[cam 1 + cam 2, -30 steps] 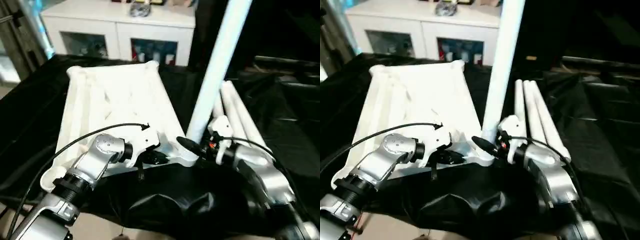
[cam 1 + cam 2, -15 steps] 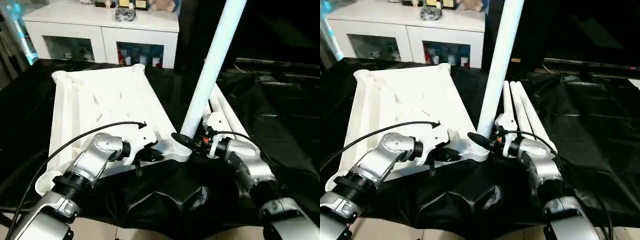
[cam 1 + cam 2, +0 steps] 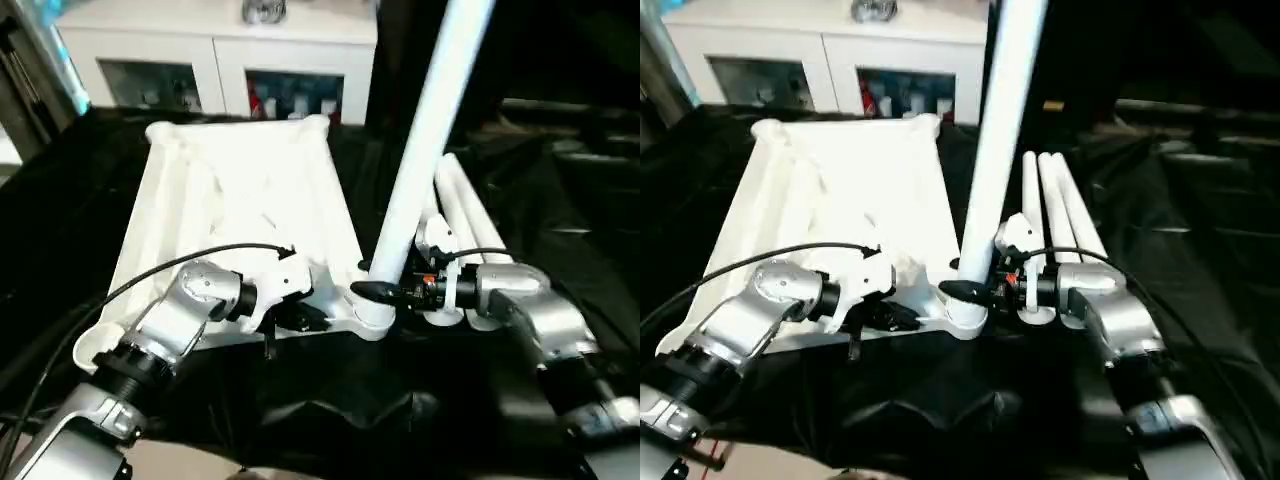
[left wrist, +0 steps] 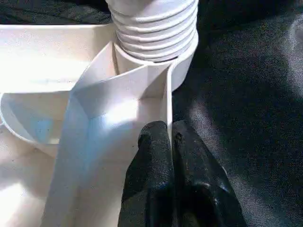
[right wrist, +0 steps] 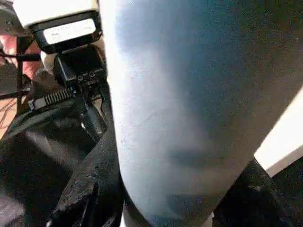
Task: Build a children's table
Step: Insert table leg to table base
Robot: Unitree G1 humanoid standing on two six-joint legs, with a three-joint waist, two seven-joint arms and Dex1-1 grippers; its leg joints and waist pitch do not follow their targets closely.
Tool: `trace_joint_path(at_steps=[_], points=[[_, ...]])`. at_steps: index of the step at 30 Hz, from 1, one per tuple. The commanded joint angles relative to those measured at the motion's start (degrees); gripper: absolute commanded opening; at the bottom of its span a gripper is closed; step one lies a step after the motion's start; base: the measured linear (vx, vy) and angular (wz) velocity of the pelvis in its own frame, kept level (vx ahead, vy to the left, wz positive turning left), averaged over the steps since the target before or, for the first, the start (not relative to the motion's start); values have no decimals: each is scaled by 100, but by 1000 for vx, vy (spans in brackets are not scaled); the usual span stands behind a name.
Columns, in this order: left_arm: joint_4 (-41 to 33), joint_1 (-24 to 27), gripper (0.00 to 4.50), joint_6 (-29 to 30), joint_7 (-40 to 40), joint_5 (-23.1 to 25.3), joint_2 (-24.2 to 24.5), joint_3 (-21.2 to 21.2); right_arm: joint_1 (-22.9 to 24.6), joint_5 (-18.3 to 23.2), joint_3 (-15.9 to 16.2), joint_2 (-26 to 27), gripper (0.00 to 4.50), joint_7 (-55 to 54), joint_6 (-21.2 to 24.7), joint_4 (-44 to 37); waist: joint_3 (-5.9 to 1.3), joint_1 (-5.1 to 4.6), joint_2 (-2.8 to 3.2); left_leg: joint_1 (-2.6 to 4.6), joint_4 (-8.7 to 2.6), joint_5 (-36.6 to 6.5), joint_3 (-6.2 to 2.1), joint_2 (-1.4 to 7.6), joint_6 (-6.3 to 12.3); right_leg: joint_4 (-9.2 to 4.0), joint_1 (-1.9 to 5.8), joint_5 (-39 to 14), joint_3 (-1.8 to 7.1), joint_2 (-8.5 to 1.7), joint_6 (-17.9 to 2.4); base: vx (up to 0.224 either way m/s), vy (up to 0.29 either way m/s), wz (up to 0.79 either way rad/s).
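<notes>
The white tabletop (image 3: 240, 200) lies upside down on black cloth, ribs facing up. A long white leg (image 3: 425, 140) stands upright in its near right corner socket (image 3: 372, 310), and the leg's threaded end (image 4: 156, 23) sits in the socket's collar. My right gripper (image 3: 385, 292) is shut on the leg just above the socket, with one black finger (image 5: 90, 184) on each side of the tube (image 5: 189, 94). My left gripper (image 4: 169, 130) is shut on a thin rim wall of the tabletop (image 4: 142, 90) right beside that socket.
Three spare white legs (image 3: 465, 215) lie side by side on the cloth to the right of the tabletop, behind my right wrist. A white glass-door cabinet (image 3: 220, 50) stands beyond the table. Black cloth (image 3: 330, 400) bunches up at the near edge.
The head camera has shifted. Both grippers keep their holds, and the leg stays upright in the corner socket.
</notes>
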Motion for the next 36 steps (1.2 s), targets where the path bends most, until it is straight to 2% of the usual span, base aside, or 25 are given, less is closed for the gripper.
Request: trace_joint_path(at_steps=[1, 2, 4, 7, 11, 15, 20, 21, 22, 24, 25, 27, 28, 29, 32, 36], points=[[-65, 56, 0, 42, -60, 89, 34, -119, 181, -204, 285, -74, 189, 17, 274, -169, -344, 4, -13, 100, -319, -611, -76, 349, 494, -272, 222, 267, 277, -466, -1460, 0, 0, 0], [-68, 59, 0, 39, -60, 94, 38, -118, 192, -202, 294, -83, 189, -3, 307, -220, -344, 4, -13, 100, -319, -611, -76, 349, 494, -272, 222, 267, 277, -466, -1460, 0, 0, 0], [-77, 76, 0, 27, -52, 133, 63, -111, 262, -217, 351, -144, 189, -139, 476, -517, -301, 6, -10, 113, -363, -923, -89, 359, 306, -334, 218, -361, 283, -472, -1354, 0, 0, 0], [-84, 91, 0, 12, -1, 170, 82, -98, 334, -205, 346, -154, 189, -223, 604, -729, -288, 5, -13, 130, -383, -1124, -90, 365, 152, -367, 205, -751, 298, -480, -1259, 0, 0, 0], [-145, 136, 0, 24, 80, 212, 121, -64, 463, -262, 273, -91, 189, -441, 690, -949, -284, -1, -6, 127, -395, -1170, -99, 359, 54, -368, 206, -831, 308, -475, -1177, 0, 0, 0], [-217, 212, 0, 90, 324, 268, 118, 40, 604, -346, 128, 22, 189, -839, 476, -983, -288, -13, -13, 119, -383, -1104, -96, 352, 58, -361, 211, -696, 306, -482, -1188, 0, 0, 0], [-228, 235, 0, 230, 474, 214, 42, 151, 809, -224, -179, 228, 189, -1211, 353, -1016, -254, -61, -6, 133, -417, -1492, -112, 349, -46, -420, 187, -1290, 308, -480, -1098, 0, 0, 0], [-234, 237, 0, 252, 488, 214, 33, 157, 911, -223, -243, 281, 189, -1305, 234, -1027, -252, -58, 41, 141, -420, -1574, -118, 349, -86, -432, 179, -1404, 316, -495, -1060, 0, 0, 0], [-243, 239, 0, 267, 512, 219, 29, 156, 1002, -230, -273, 317, 189, -1375, 126, -1033, -247, -65, 50, 147, -428, -1689, -124, 346, -126, -455, 175, -1518, 314, -491, -1021, 0, 0, 0], [-237, 238, 0, 281, 548, 223, 17, 159, 1091, -275, -255, 329, 189, -1417, -7, -1015, -257, -76, 22, 148, -429, -1697, -127, 344, -136, -452, 182, -1488, 315, -481, -991, 0, 0, 0], [-239, 238, 0, 299, 575, 223, 6, 162, 1215, -371, -203, 319, 189, -1457, -258, -1018, -255, -75, 65, 146, -430, -1679, -129, 342, -130, -447, 179, -1430, 315, -478, -1010, 0, 0, 0], [-245, 235, 0, 314, 592, 221, 1, 156, 1338, -478, -142, 286, 189, -1493, -423, -1092, -264, -79, 53, 138, -426, -1637, -125, 340, -110, -442, 192, -1276, 315, -469, -1027, 0, 0, 0], [-245, 235, 0, 314, 592, 221, 1, 156, 1338, -478, -142, 286, 189, -1493, -423, -1092, -266, -79, 45, 135, -421, -1601, -122, 337, -87, -432, 192, -1196, 315, -464, -1045, 0, 0, 0], [-249, 235, 0, 321, 597, 220, -1, 153, 1390, -517, -117, 273, 189, -1488, -467, -1138, -270, -81, 68, 133, -421, -1583, -128, 332, -79, -421, 201, -1156, 311, -463, -1066, 0, 0, 0], [-239, 221, 0, 336, 594, 224, -11, 146, 1423, -574, -77, 259, 189, -1436, -480, -1176, -266, -83, 80, 139, -421, -1616, -125, 336, -64, -427, 202, -1104, 312, -456, -1094, 0, 0, 0], [-217, 195, 0, 312, 523, 198, -16, 127, 1352, -522, -19, 228, 189, -1298, -370, -1100, -268, -87, 70, 142, -416, -1618, -123, 336, -29, -422, 203, -1116, 309, -458, -1132, 0, 0, 0]])
